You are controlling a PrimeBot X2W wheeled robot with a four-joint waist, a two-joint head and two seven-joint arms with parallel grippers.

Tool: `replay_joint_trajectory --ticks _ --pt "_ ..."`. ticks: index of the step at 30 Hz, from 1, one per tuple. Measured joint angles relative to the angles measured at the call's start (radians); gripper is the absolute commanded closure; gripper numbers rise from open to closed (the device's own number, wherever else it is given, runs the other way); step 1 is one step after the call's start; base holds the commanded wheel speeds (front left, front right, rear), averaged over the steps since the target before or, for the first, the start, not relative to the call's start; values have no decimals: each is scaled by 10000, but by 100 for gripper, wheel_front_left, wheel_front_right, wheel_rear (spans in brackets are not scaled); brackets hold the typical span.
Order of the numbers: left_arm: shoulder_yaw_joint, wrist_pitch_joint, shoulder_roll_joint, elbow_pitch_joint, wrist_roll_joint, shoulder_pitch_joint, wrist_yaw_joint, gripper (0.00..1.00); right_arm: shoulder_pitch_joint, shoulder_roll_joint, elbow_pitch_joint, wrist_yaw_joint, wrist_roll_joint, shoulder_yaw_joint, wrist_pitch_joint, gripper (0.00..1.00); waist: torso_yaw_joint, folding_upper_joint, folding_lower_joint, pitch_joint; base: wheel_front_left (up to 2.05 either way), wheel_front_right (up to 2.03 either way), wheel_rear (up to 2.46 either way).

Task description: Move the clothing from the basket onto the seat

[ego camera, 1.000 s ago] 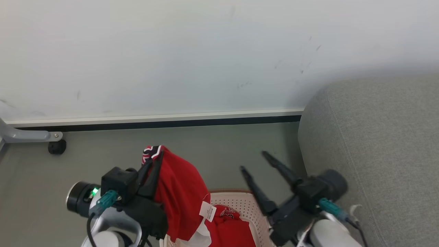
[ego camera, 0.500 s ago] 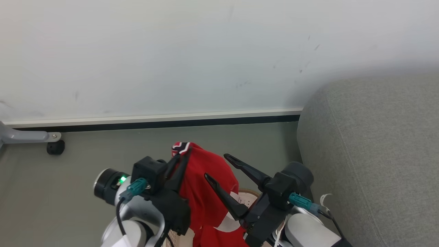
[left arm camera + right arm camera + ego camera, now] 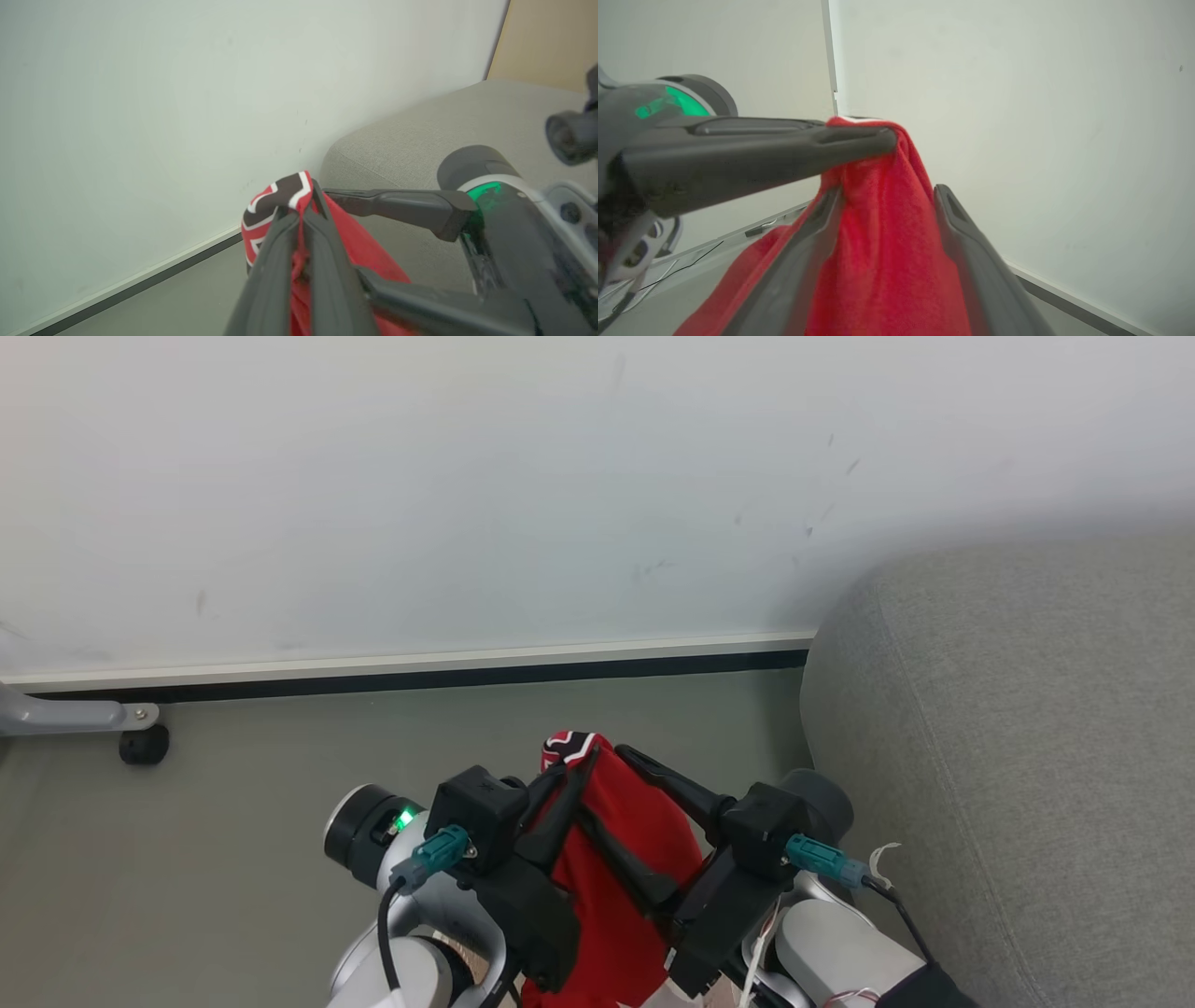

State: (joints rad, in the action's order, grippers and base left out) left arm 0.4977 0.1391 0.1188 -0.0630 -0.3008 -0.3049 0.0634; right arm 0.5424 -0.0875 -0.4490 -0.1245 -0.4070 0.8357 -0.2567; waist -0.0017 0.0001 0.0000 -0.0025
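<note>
A red jersey (image 3: 621, 859) with black-and-white trim hangs from my left gripper (image 3: 584, 758), which is shut on its top edge, low in the head view. In the left wrist view the left gripper (image 3: 299, 214) pinches the fabric just under the trim (image 3: 273, 198). My right gripper (image 3: 600, 782) is open, one finger on each side of the hanging jersey. In the right wrist view the red cloth (image 3: 882, 242) fills the gap of the right gripper (image 3: 887, 193). The grey sofa (image 3: 1008, 728) stands to the right. My arms hide the basket.
Grey floor (image 3: 233, 803) runs to a white wall with a dark skirting line (image 3: 420, 677). A grey frame leg with a black caster (image 3: 143, 744) sits at the far left. The sofa's rounded corner (image 3: 420, 135) is close to the right arm.
My left gripper has carried the jersey to the right, toward the sofa. My right gripper has swung left until its fingers straddle the fabric. The basket has dropped out of sight.
</note>
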Motion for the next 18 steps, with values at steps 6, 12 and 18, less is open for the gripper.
replay_joint_trajectory --ticks 6,12,18 --pt "142 61 -6 272 -33 0 73 100 12 -31 -349 0 -426 117 0 93 -57 0 0 -31 0 0 0" --pt "199 174 -15 414 -59 2 82 100 10 -98 -391 0 -819 303 0 100 -118 0 0 -39 0 0 0" --pt "-21 180 174 602 -63 112 50 2 13 -81 -311 0 -1202 337 0 100 -329 0 0 -8 0 0 0"
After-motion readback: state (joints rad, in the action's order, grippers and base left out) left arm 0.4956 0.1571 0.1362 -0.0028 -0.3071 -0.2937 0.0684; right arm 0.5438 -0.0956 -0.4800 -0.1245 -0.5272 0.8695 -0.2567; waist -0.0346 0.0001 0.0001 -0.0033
